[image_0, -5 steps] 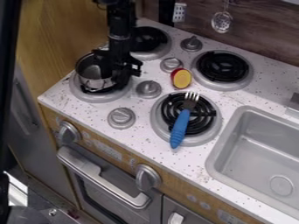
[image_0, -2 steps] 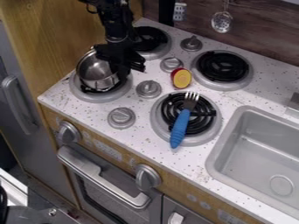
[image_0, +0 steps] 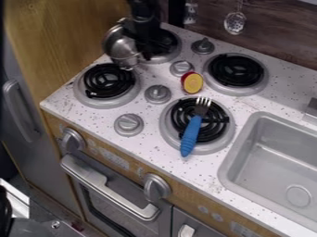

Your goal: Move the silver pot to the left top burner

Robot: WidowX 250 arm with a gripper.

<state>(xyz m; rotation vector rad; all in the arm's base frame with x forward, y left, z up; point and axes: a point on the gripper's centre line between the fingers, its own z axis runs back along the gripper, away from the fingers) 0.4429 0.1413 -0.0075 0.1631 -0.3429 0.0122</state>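
Observation:
My black gripper [image_0: 143, 42] is at the top left, over the left edge of the left top burner [image_0: 165, 59]. It is shut on the silver pot [image_0: 121, 47], which hangs tilted on its left side. The pot is between the two left burners, and its lower edge is just above the left front burner [image_0: 106, 82]. The arm and gripper hide part of the left top burner's black coil.
A fork with a blue handle [image_0: 191, 135] lies across the right front burner. A red and yellow fruit piece [image_0: 193, 83] sits amid the burners, near grey knobs [image_0: 158, 94]. The sink [image_0: 282, 157] is at the right; a wooden wall [image_0: 68, 32] rises at the left.
The silver pot has come up off the left front burner and moved with my gripper toward the back and right, uncovering that burner's coil. It now tilts.

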